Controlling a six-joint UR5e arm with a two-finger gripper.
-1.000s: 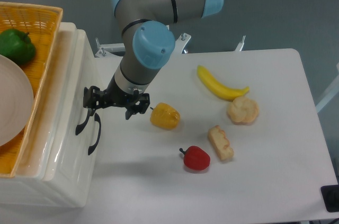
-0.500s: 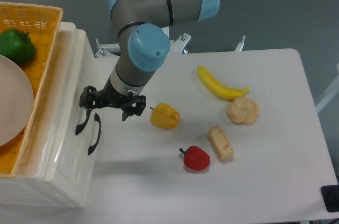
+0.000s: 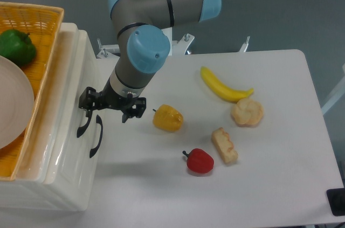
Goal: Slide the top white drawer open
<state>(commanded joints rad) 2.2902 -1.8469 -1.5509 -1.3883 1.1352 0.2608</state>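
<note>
End effector (image 3: 110, 107) sits at the cabinet front, level with the upper black handle (image 3: 83, 124), its dark fingers spread apart with one finger (image 3: 86, 99) beside the handle's upper end and the other (image 3: 135, 108) out over the counter (image 3: 280, 147). Whether a finger touches the handle cannot be told from this view.

The top white drawer (image 3: 64, 98) is the upper of two drawers in the cream cabinet (image 3: 59, 185), which stands at the left edge of the counter. Its front lies flush with the cabinet face. The lower drawer handle (image 3: 97, 137) sits just to the right of the upper handle in this view.

Relative to the cabinet:
- On top: an orange wicker basket (image 3: 46, 71) holding a green pepper (image 3: 16, 46) and a pale plate (image 3: 13, 104).
- Just to the right, near the end effector: a yellow pepper (image 3: 167, 118).
- Further right and nearer the camera: a red pepper (image 3: 200, 161), with a piece of bread (image 3: 224, 145) beside it.
- Well to the right: a banana (image 3: 223, 86) and a round bun (image 3: 247, 112), close together.
</note>
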